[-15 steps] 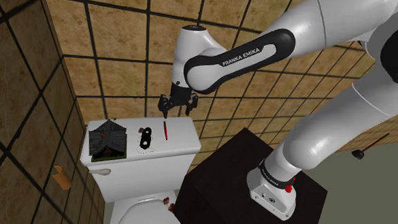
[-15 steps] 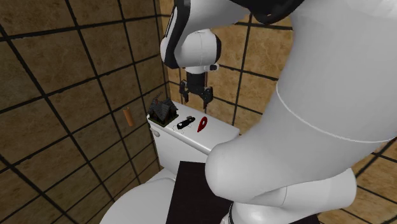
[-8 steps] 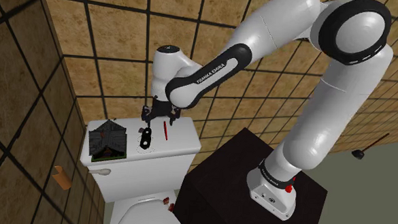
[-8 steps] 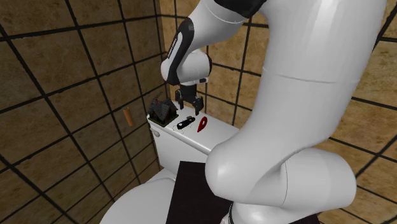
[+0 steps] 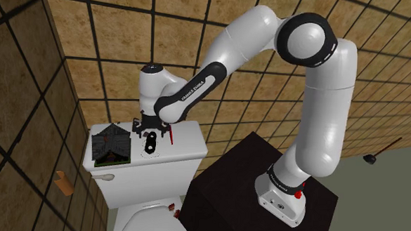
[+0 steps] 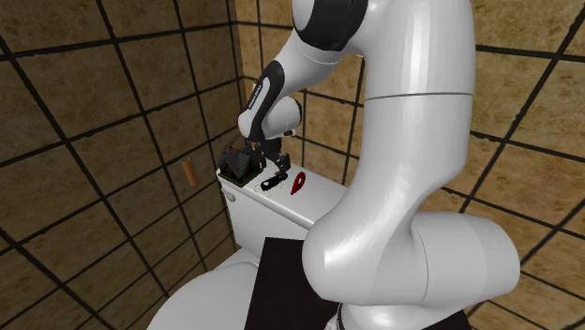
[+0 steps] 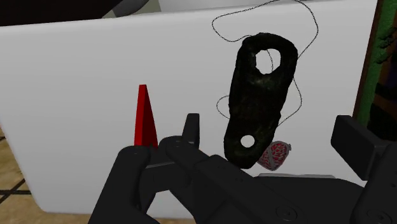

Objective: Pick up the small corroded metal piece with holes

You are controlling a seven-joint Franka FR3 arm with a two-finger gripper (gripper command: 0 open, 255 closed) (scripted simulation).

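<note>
Black hand (image 5: 150,130) low over tank lid (image 5: 186,146), spread wide astride dark holed piece (image 7: 257,95)

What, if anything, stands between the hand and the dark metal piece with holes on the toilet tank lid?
Nothing visible does. The hand hangs right above the dark metal piece on the toilet tank lid, fingers apart. The red pointed thing lies to one side, outside the fingers.

My arm (image 5: 323,115): glossy white links, dark joints, dark lettering on a white, black-edged forearm strip (image 5: 191,95); my pincer (image 5: 149,132), all black.
</note>
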